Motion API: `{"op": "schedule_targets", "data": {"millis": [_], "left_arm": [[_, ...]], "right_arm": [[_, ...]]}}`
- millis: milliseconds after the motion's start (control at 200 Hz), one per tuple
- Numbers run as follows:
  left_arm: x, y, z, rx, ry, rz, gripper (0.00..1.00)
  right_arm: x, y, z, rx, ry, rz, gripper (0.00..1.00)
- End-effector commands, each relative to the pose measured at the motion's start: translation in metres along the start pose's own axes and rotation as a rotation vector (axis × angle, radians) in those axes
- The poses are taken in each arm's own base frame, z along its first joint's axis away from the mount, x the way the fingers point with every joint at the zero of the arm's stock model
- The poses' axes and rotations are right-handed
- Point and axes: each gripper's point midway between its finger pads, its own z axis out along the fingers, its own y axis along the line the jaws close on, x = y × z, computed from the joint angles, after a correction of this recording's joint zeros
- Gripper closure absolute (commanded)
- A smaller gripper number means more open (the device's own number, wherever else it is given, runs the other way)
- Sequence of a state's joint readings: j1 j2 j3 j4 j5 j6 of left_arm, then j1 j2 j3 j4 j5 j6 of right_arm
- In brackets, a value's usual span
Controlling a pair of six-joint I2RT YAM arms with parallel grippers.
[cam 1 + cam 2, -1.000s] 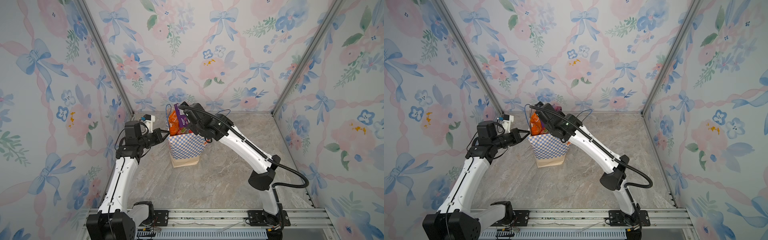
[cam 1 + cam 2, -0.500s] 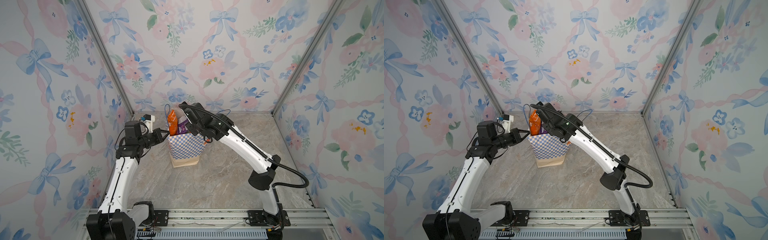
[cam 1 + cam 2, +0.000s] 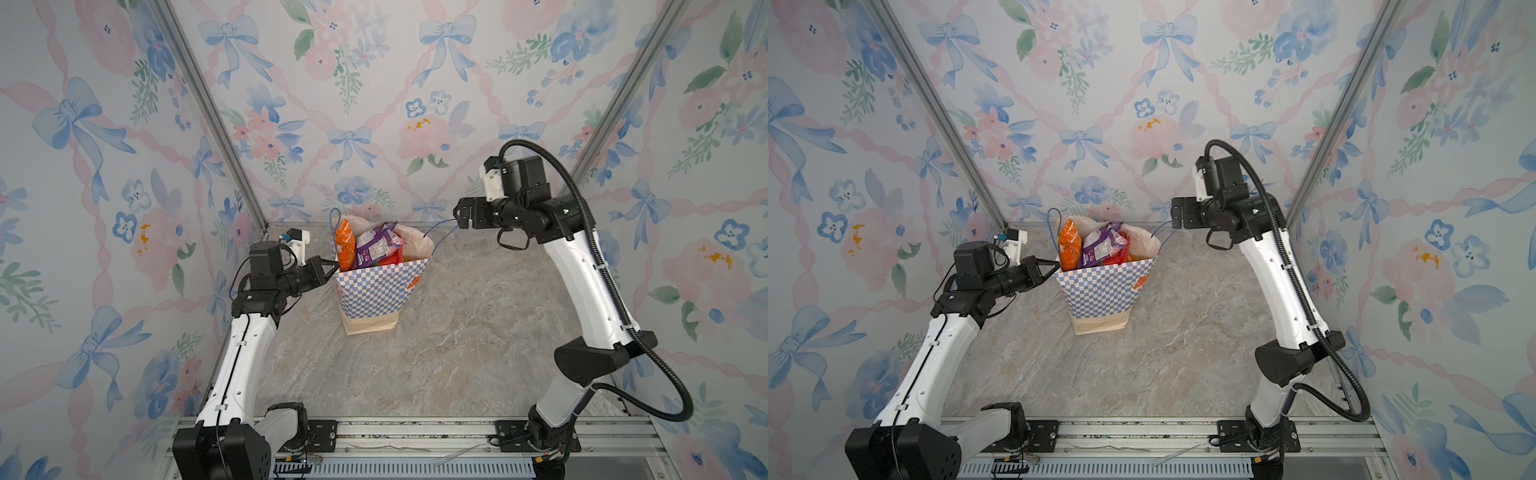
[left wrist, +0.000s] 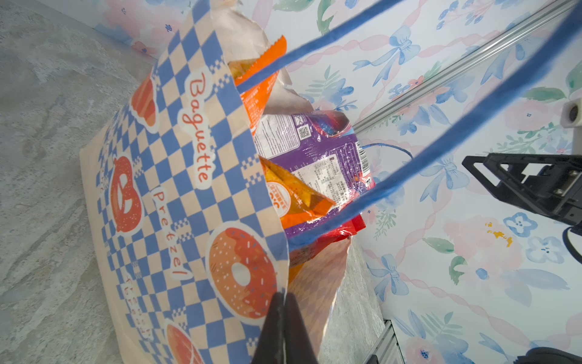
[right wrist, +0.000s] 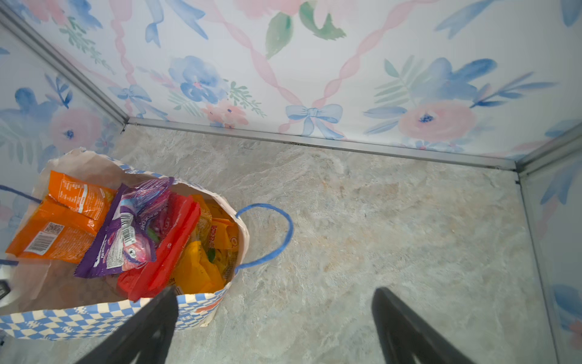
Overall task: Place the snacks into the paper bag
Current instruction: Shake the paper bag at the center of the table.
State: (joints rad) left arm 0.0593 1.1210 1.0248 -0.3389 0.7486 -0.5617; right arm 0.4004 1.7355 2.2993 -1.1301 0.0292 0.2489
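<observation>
Right gripper withdrawn rightward, wide open, empty; checkered paper bag sits lower-left of it, left gripper pinching rim

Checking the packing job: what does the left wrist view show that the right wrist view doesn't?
Left wrist only: the paper bag's printed side, reading Baguette and Pretzel, and the left gripper shut on its rim. Right wrist only: the orange packet's barcode, and the right gripper seen open. Both: orange packet, purple packet, red pack in the bag.
</observation>
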Motion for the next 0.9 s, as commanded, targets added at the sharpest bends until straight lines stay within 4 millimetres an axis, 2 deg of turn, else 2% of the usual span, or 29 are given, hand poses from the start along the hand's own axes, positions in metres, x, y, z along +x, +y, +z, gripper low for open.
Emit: {"op": "schedule_targets", "data": {"millis": [0,245,531,741,896], "left_arm": [[-0.013,-0.028,-0.008,0.08,-0.029,0.072,1.0],[-0.009,-0.025,-0.007,0.077,-0.021,0.065,1.0],[-0.01,-0.025,-0.008,0.074,-0.027,0.065,1.0],[-0.011,-0.026,-0.008,0.076,-0.029,0.068,1.0],[-0.011,-0.026,-0.008,0.074,-0.03,0.066,1.0]], "right_arm": [[0.028,0.015,0.011,-0.134,0.121,0.102,0.02],[0.038,0.018,0.027,-0.165,0.163,0.13,0.02],[0.047,0.026,0.062,-0.209,0.21,0.164,0.02],[0.044,0.03,0.084,-0.234,0.213,0.195,0.0],[0.039,0.035,0.097,-0.255,0.212,0.211,0.07]]}}
